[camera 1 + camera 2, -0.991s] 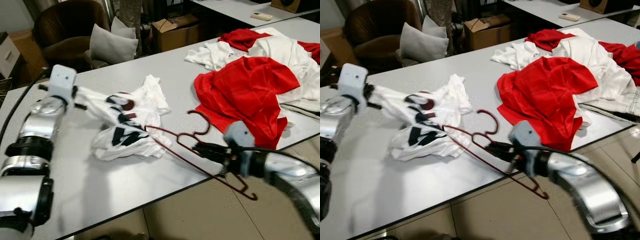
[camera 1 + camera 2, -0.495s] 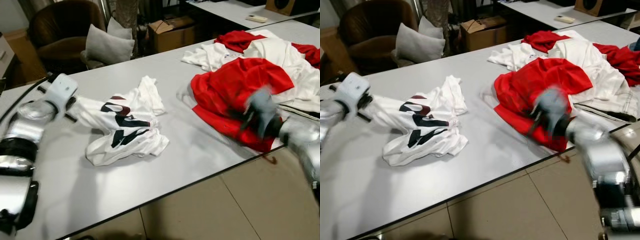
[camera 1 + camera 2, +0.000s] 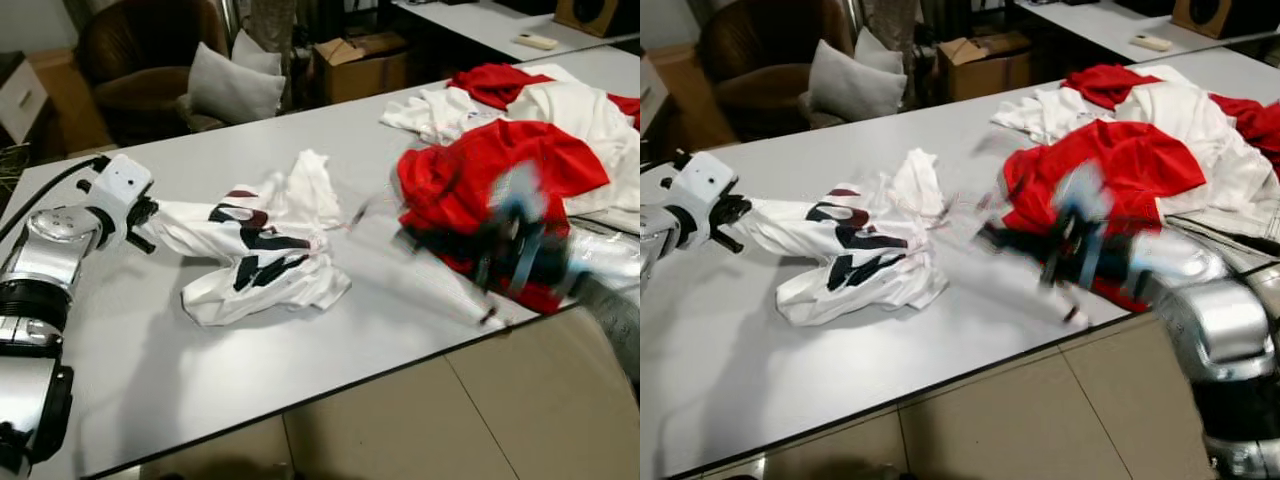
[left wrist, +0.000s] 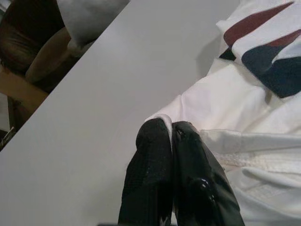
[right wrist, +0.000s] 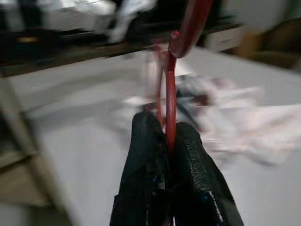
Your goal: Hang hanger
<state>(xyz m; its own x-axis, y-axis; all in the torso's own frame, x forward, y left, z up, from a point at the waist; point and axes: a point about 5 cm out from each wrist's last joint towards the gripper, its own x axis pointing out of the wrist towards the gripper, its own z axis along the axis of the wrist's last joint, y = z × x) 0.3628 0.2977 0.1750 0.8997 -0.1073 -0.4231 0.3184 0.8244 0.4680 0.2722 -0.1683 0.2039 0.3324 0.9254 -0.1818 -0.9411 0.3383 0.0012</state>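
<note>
The hanger [image 5: 170, 94] was a thin dark-red wire one: judged light and fairly stiff, springy along the long bar and slick on its coating, so likely to twist in a pinch grip. Best hold looked like the straight wire near the neck, where it can't pivot much.

In the right wrist view the wire ran straight up between the right gripper [image 5: 165, 136] jaws, which were closed hard on it, with the rest of the frame extending beyond the tips. In the head views the right gripper [image 3: 500, 255] was motion-blurred above the tabletop [image 3: 250, 340] near its front edge, just in front of the red shirt [image 3: 500, 165]; the hanger showed there as a faint smear reaching toward the white printed T-shirt [image 3: 260, 255]. Can't tell if its far end was touching the shirt.

The left gripper [image 4: 170, 141] had its jaws fully shut on a fold of that white T-shirt's hem, held up above the tabletop at the shirt's left end. The shirt was soft, limp and bunched, so it would drag, not lift clean.

Further out: a pile of white and red clothes [image 3: 570, 100] at the right rear of the tabletop, an armchair with a grey cushion [image 3: 230, 85] and a cardboard box [image 3: 360, 60] behind.
</note>
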